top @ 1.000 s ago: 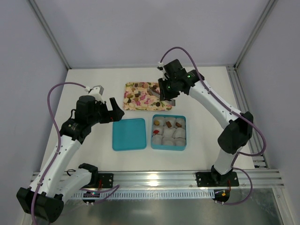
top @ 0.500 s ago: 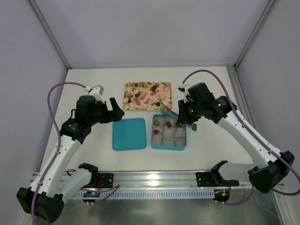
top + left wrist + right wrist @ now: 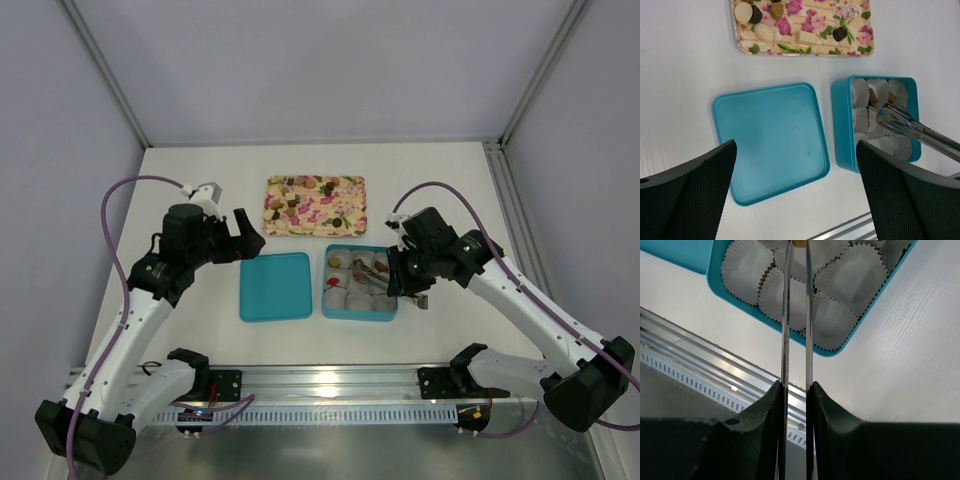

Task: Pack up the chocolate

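Observation:
Loose chocolate pieces (image 3: 292,200) lie on the flowered tray (image 3: 352,183), also seen in the left wrist view (image 3: 840,34). A few more pieces (image 3: 335,262) sit in paper cups inside the teal box (image 3: 360,315). My right gripper (image 3: 405,275) is shut on metal tongs (image 3: 372,278), whose tips reach over the box's middle cups (image 3: 890,120). In the right wrist view the tongs' blades (image 3: 796,315) run almost together, with a tan bit between their tips at the top edge. My left gripper (image 3: 243,235) hangs open above the teal lid (image 3: 771,137), holding nothing.
The lid (image 3: 275,286) lies flat just left of the box. White crinkled cups (image 3: 852,277) fill the box's near rows. The aluminium rail (image 3: 330,380) runs along the table's near edge. Enclosure posts stand at the back corners.
My right arm has swung from the flowered tray down toward me, carrying the tongs over the teal box. The left arm has not moved.

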`<state>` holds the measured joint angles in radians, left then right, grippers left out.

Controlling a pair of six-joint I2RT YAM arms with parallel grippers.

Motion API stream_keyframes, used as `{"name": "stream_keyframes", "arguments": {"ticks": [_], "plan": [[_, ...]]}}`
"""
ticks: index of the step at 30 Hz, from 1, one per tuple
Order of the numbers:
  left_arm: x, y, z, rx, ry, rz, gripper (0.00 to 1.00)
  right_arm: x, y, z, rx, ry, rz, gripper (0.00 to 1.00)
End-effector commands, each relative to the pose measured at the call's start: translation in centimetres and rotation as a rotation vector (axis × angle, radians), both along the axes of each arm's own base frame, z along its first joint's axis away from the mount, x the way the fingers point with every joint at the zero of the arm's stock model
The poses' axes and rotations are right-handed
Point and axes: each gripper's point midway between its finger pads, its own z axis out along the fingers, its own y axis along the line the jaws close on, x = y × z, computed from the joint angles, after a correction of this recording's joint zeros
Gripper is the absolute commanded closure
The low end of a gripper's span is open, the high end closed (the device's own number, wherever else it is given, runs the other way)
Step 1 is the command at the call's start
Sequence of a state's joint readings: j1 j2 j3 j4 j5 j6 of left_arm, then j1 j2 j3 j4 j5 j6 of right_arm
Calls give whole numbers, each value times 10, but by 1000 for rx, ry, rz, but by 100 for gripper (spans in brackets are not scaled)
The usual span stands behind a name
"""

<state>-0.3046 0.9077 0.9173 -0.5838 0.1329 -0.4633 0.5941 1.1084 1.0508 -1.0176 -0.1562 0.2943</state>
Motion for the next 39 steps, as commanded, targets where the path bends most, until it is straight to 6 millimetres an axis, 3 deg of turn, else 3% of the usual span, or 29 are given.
{"name": "stream_keyframes", "arguments": {"ticks": [1, 13, 18, 32, 39], "plan": [[3, -1, 2, -7, -13, -4, 0, 2, 7, 9, 48, -38, 0, 73], [3, -1, 3, -6, -14, -6, 0, -1, 3, -2, 14, -25, 3, 71], [3, -2, 2, -7, -10, -7, 0, -2, 1, -4, 5, -23, 4, 66], [3, -2, 3, -8, -15, -9, 0, 0, 1, -1, -3, -29, 5, 59], [3, -2, 4, -9, -19, -5, 0, 6, 5, 15, 15, -57, 22, 59]]}}
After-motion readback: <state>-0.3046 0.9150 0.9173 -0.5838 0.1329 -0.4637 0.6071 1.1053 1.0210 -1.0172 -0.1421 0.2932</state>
